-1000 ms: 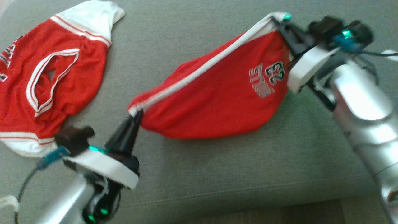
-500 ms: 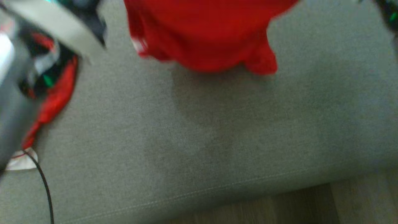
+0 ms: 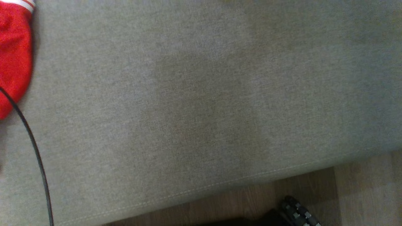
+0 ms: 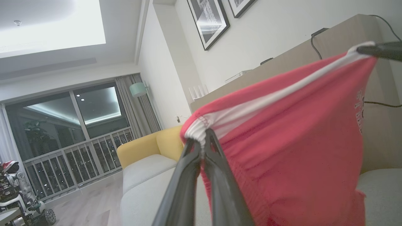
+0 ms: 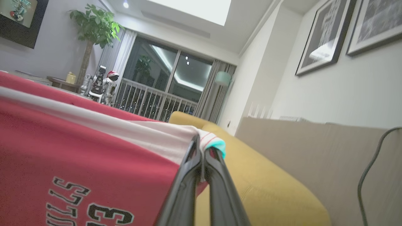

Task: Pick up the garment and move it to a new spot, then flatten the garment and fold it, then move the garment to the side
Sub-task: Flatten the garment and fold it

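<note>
With the left claw and right claw each pinched shut on 1 waistband end, the red shorts hang stretched above the grey sofa seat; mid-carry, I'd say, next needing lowering flat near its front edge.

Grey cushion is wide open mid-frame; red cloth upper left and a black cable (lower left) crowd that edge.
</note>
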